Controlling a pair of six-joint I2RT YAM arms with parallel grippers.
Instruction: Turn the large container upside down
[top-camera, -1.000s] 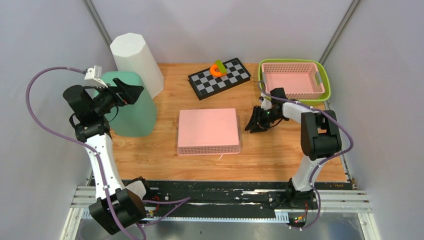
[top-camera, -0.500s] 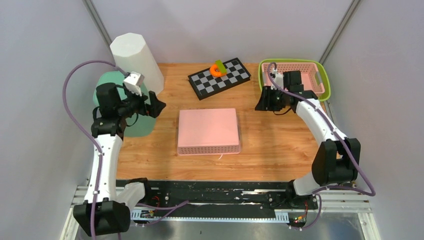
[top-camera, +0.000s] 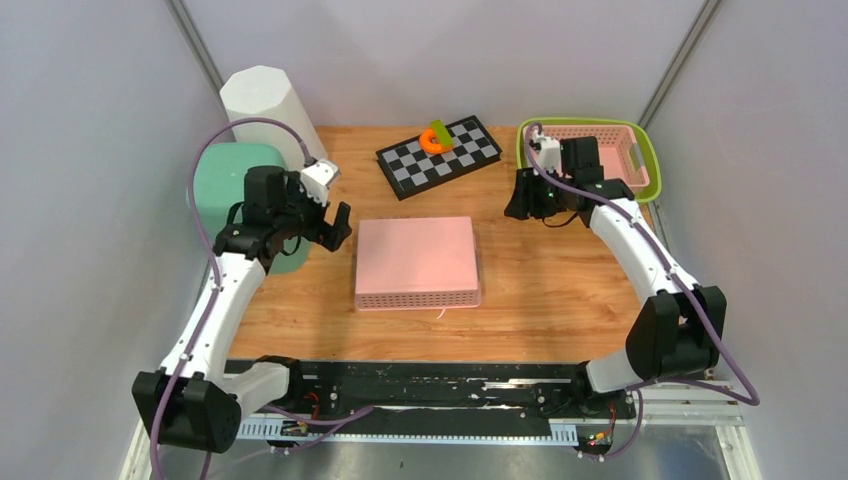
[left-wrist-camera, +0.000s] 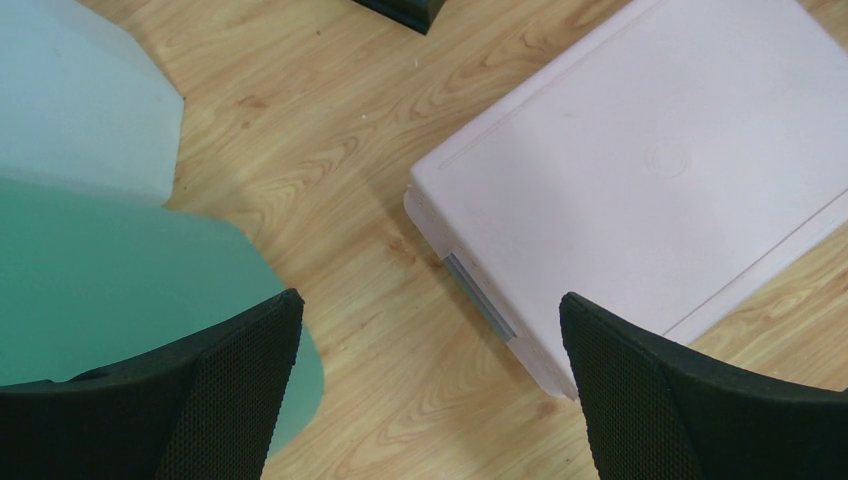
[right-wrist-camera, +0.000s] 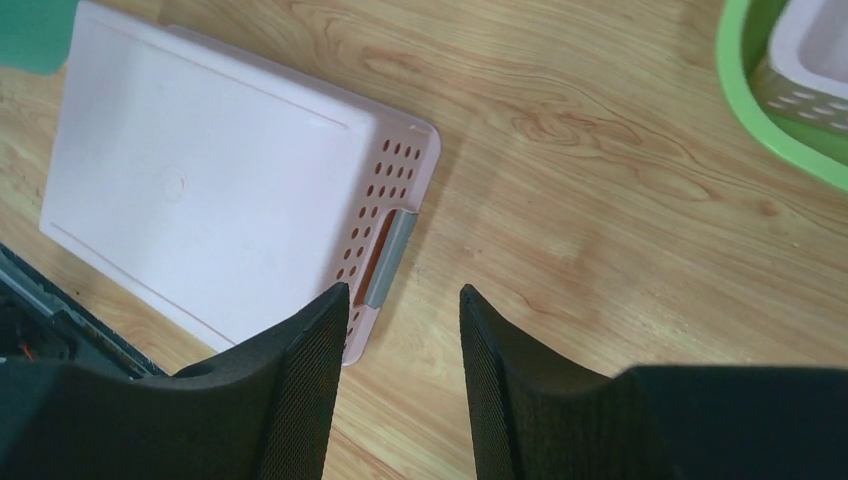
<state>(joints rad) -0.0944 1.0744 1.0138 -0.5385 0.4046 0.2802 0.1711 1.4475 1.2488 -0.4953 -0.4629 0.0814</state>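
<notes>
top external view: on the wooden tabletop (top-camera: 560, 300) the large pink container (top-camera: 415, 255) lies at centre, seemingly base up. left pincer (top-camera: 335, 222) hovers by its left wall, jaws wide apart; right pincer (top-camera: 522, 198) hangs far right, partly apart, empty. each should probably grip a short wall squarely near its grey handle (right-wrist-camera: 388, 258), then rotate together.

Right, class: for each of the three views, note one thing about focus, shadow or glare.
Top view: even light, no glare, all sharp. Left wrist view: table grain crisp, with a soft shadow beside the pink container. Right wrist view: also sharp, with a soft shadow along the container's perforated side.
</notes>
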